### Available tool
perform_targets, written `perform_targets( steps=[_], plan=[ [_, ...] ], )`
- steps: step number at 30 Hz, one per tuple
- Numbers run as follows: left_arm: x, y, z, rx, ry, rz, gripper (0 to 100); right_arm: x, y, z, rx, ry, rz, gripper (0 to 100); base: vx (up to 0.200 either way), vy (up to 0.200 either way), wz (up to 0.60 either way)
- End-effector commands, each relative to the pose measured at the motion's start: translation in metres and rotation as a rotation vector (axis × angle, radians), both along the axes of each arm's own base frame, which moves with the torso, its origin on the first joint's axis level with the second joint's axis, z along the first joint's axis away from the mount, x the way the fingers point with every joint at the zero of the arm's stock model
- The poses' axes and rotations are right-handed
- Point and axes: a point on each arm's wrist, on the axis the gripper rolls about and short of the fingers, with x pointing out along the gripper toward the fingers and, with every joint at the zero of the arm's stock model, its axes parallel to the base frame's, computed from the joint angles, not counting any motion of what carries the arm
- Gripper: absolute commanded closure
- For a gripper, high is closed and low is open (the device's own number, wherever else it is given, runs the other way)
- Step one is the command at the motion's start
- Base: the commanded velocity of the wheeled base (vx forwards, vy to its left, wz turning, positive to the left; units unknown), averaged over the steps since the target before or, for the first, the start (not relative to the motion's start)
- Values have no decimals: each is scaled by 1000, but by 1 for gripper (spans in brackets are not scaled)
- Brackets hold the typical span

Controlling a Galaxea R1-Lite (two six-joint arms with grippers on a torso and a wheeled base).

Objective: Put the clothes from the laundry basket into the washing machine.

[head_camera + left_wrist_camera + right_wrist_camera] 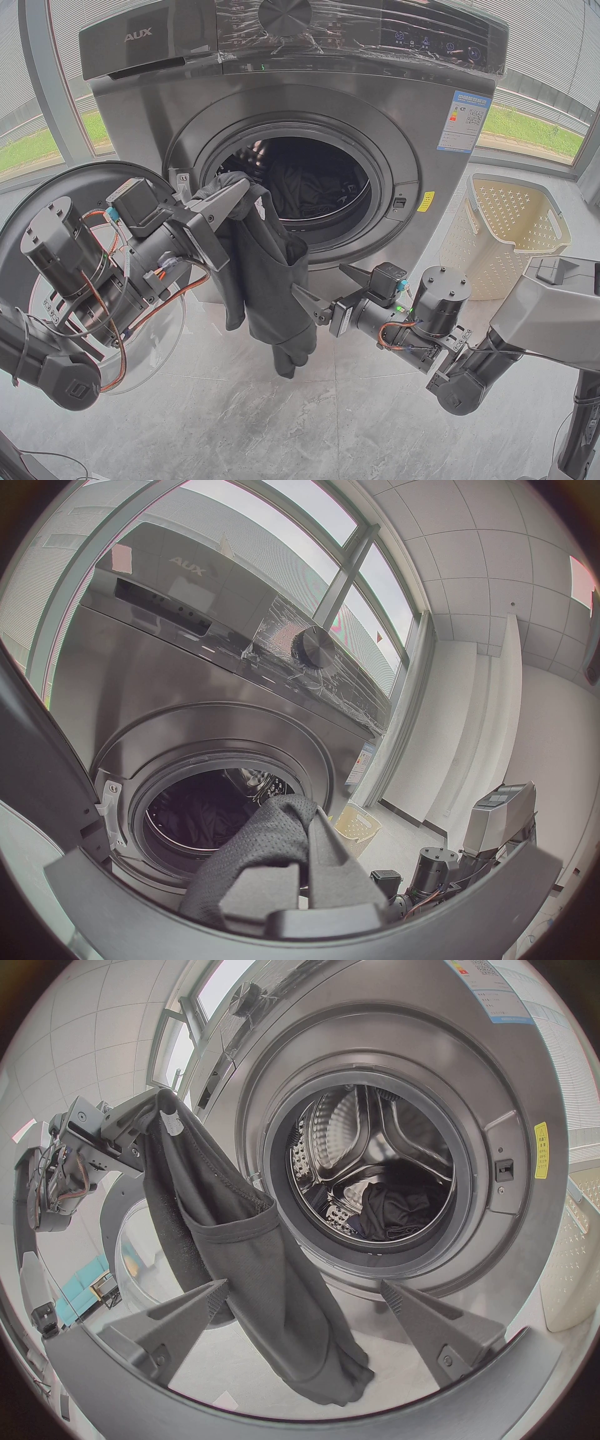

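A dark grey garment (269, 275) hangs from my left gripper (240, 187), which is shut on its top edge just in front of the washing machine's open drum mouth (300, 181). In the left wrist view the cloth (262, 849) bunches between the fingers (331, 861). My right gripper (317, 276) stands open, low and to the right of the garment, beside its lower part. In the right wrist view the garment (250, 1254) drapes across the gap between the right gripper's (303, 1285) spread fingers. Dark clothes (387, 1210) lie inside the drum.
The round door (75, 187) is swung open on the left, behind my left arm. A cream laundry basket (506, 231) stands on the floor right of the machine; it looks empty. Grey tiled floor (250, 412) lies open in front.
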Motion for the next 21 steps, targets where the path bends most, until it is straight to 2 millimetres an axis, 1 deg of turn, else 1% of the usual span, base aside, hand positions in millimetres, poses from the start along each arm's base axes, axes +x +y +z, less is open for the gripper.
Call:
perform_targets(
  steps=[1, 5, 6, 9, 10, 12, 15, 18, 21],
  plan=[
    [0, 0, 0, 1, 1, 0, 100, -3, 6, 0, 4, -7, 29, 0, 0, 0, 0],
    [0, 0, -1, 1, 1, 0, 100, -7, 19, 3, 16, -23, 90, 0, 0, 0, 0],
    [0, 0, -1, 1, 1, -2, 100, -4, 21, 2, 17, -24, 90, 0, 0, 0, 0],
    [-1, 0, 0, 0, 0, -3, 100, 12, 30, -4, 40, -53, 81, 0, 0, 0, 0],
    [0, 0, 0, -1, -1, 0, 100, 19, 34, -6, 50, -66, 79, 100, 0, 0, 0],
    [0, 0, 0, -1, -1, 0, 100, 23, 41, -2, 72, -90, 83, 100, 0, 0, 0],
    [0, 1, 0, -1, -1, 4, 100, 21, 42, 0, 76, -93, 81, 100, 0, 0, 0],
    [2, 2, 0, 0, -2, 7, 100, 16, 37, 1, 63, -75, 72, 100, 0, 0, 0],
    [3, 2, -1, 0, 0, 12, 100, 7, 29, 12, 62, -77, 70, 100, 0, 0, 0]
  ],
)
